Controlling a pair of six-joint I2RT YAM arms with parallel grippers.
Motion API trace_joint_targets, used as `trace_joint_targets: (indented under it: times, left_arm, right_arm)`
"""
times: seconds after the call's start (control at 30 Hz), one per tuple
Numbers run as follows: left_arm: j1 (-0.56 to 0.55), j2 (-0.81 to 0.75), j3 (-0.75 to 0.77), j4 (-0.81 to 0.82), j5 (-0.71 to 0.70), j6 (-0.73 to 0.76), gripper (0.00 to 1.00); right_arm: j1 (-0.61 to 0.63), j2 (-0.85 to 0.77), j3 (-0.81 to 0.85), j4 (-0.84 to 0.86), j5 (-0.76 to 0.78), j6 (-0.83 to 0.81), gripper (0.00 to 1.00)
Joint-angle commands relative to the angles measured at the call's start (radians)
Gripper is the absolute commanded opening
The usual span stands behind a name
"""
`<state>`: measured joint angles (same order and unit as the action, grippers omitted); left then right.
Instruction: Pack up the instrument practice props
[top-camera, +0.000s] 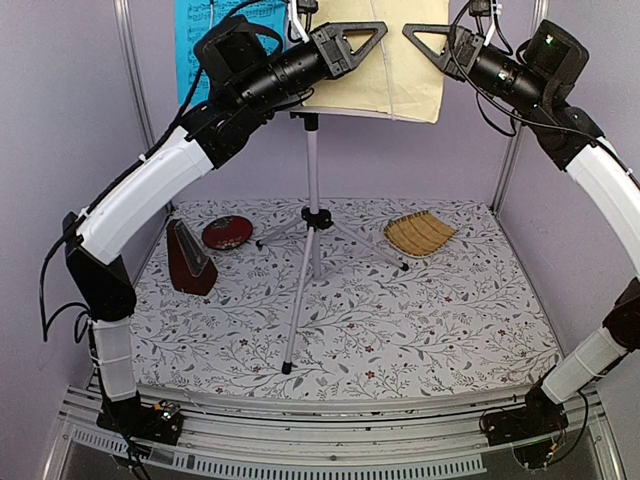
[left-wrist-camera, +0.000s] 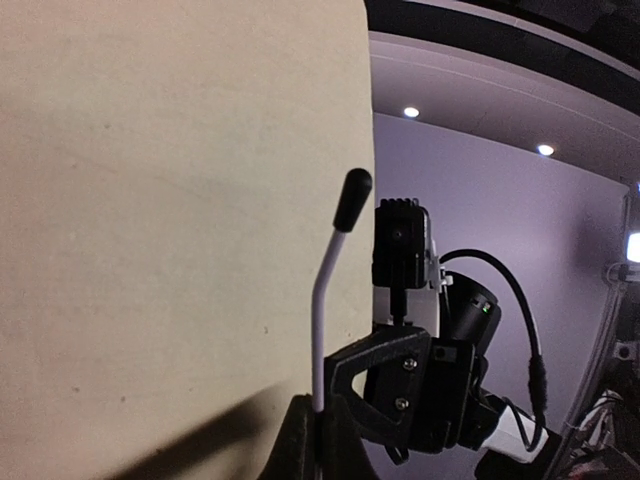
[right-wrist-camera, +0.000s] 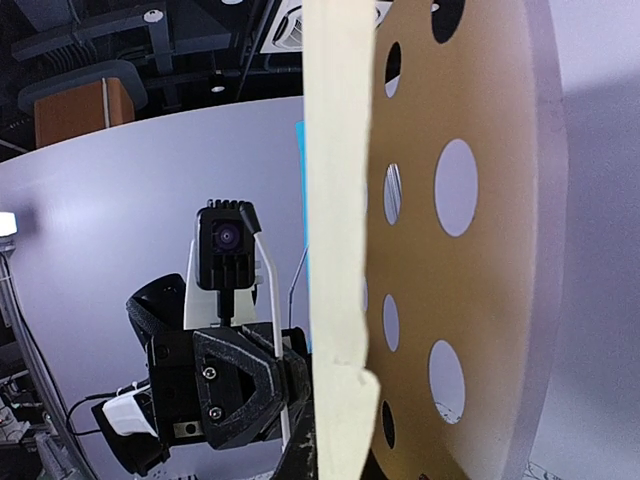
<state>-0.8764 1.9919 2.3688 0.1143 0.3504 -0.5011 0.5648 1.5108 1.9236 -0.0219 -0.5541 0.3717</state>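
Looking down from above, the music stand (top-camera: 312, 170) sits mid-table on the floral cloth (top-camera: 450, 330), with its desk up at 12 o'clock and 3 legs splayed below. The metronome (top-camera: 190, 260) is on the cloth at about 9 o'clock from the tripod hub. A dark red round disc (top-camera: 228, 232) is just beside it at its 1 o'clock, and a woven bamboo tray (top-camera: 420, 235) lies at 3 o'clock from the hub, well apart from both. The blue sheet (top-camera: 200, 40) is at 11 o'clock on the desk, and the pale-yellow sheet (top-camera: 400, 80) is to its right. Both arms crowd the desk. The left arm crosses in front of the blue sheet, so only its upper-left part shows, and the frame top cuts that off too. The left gripper (top-camera: 378, 32) is clamped tight, and the wrist cam shows the stand's page-holder wire (left-wrist-camera: 322, 300), white with a black cap, rising straight out from between its fingers. The right gripper (top-camera: 410, 32) is also closed, facing the left one almost tip to tip. It looks pinched on the near edge of the pale-yellow sheet, but the contact sits right at the bottom of its wrist view, so it's hard to make out. The perforated desk (right-wrist-camera: 470, 250) only shows from the right wrist. From above the yellow sheet covers it, and the same sheet fills most of the left wrist view.
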Motion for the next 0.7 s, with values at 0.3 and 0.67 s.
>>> trace_joint_targets:
  times: [0.3, 0.67]
  left_arm:
    - [0.0, -0.013, -0.03, -0.016, -0.027, 0.036, 0.0]
    - [0.001, -0.067, -0.081, -0.006, -0.058, 0.05, 0.1]
  right_arm:
    - [0.01, -0.122, -0.148, 0.109, 0.199, -0.056, 0.01]
    - [0.009, -0.47, -0.453, 0.248, 0.614, -0.231, 0.01]
